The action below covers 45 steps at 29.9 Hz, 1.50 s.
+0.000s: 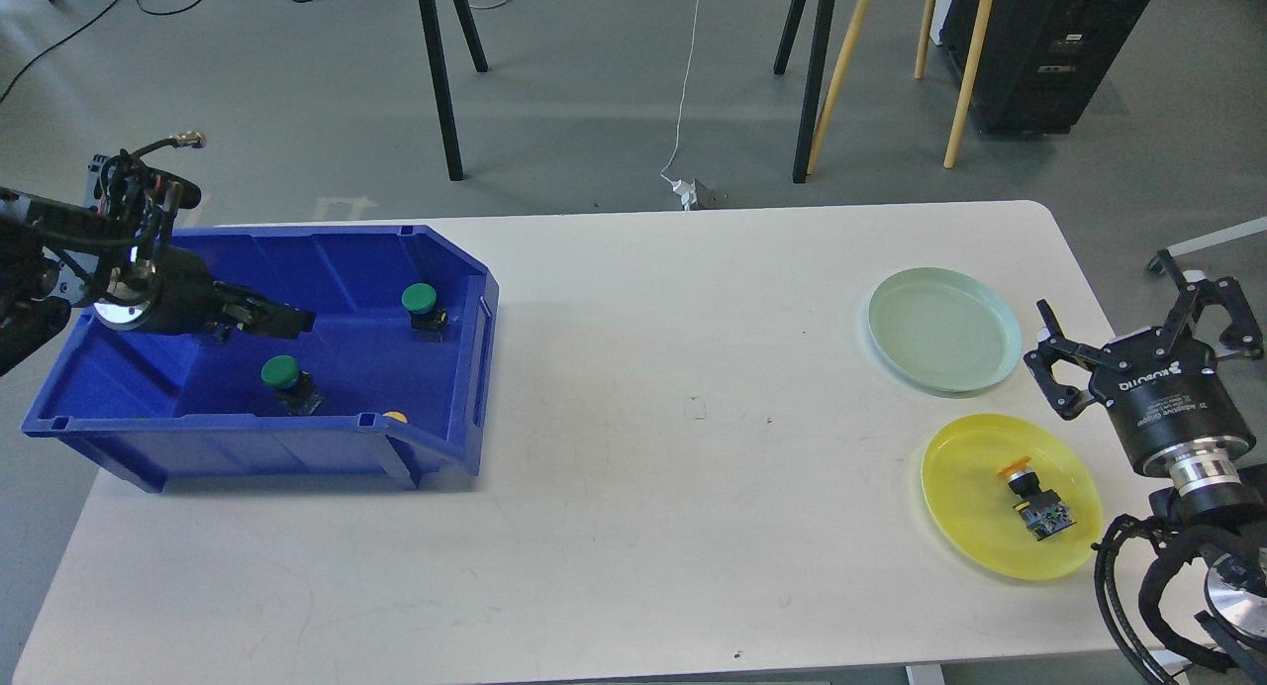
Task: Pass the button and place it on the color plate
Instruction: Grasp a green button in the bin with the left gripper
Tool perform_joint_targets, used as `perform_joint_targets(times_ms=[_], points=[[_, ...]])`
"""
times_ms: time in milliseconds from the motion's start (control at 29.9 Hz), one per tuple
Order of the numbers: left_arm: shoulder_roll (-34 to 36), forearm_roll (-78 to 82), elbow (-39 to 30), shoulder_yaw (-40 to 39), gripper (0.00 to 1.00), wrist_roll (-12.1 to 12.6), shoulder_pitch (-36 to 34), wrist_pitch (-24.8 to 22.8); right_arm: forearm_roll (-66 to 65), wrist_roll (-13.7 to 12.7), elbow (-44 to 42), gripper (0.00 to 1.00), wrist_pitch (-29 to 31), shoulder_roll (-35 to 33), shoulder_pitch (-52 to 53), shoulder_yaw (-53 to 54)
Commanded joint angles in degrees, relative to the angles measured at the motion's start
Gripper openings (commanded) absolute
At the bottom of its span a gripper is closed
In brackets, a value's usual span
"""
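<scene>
left gripper (282, 319) reaches into the blue bin (465, 368) (two green buttons inside); yellow plate (965, 527) holds a button (1034, 502).

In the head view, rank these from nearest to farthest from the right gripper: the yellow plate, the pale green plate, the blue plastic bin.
From the right gripper:
1. Pale green round plate and yellow round plate, both just to its left at the table's right end; too close to call between them.
2. Blue plastic bin, far across the table on the left side.

White table (633, 368), blue bin (148, 447) at left, green plate (940, 329) and yellow plate (965, 527) (near each other) at right
</scene>
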Motion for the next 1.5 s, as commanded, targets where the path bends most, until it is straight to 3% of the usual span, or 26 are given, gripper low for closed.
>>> perform_joint_targets(times_ms=[0, 434, 601, 735, 1036, 1169, 1303, 1403, 1470], points=[[-1.57, -0.22, 1.43, 0.03, 0.89, -0.01, 1.89, 0.00, 0.08, -0.01, -0.20, 1.00, -0.04, -2.57, 0.79, 0.03], [-3.07, 0.04, 4.50, 1.87, 0.88, -0.01, 4.09, 1.81, 0.17, 0.08, 0.33, 1.00, 0.13, -2.93, -0.17, 0.47], [-3.07, 0.04, 4.42, 3.45, 0.78, -0.01, 4.35, 2.34, 0.17, 0.08, 0.33, 1.00, 0.13, -2.93, -0.35, 0.47], [-3.07, 0.04, 4.42, 3.72, 0.64, -0.01, 4.35, 4.53, 0.17, 0.08, 0.42, 1.00, 0.05, -2.93, -0.35, 0.47], [-3.16, -0.14, 4.50, 3.72, 0.63, -0.01, 4.27, 5.33, 0.17, 0.08, 0.42, 1.00, 0.22, -2.75, -1.23, 0.38], [-2.98, -0.14, 4.42, 3.72, 0.58, -0.01, 4.27, 6.90, 0.17, 0.17, 0.42, 1.00, 0.22, -2.75, -1.49, 0.56], [-2.98, -0.22, 4.42, 3.63, 0.34, -0.01, 4.09, 7.26, 0.17, 0.17, 0.42, 1.00, 0.13, -2.75, -1.49, 0.56], [-2.89, -0.14, 4.33, 3.72, 0.08, -0.01, 4.18, 7.26, 0.17, 0.17, 0.42, 1.00, 0.13, -2.75, -1.58, 0.56], [-2.89, -0.14, 4.24, 3.72, 0.07, -0.01, 4.18, 7.26, 0.17, 0.17, 0.42, 1.00, 0.13, -2.66, -1.58, 0.56]])
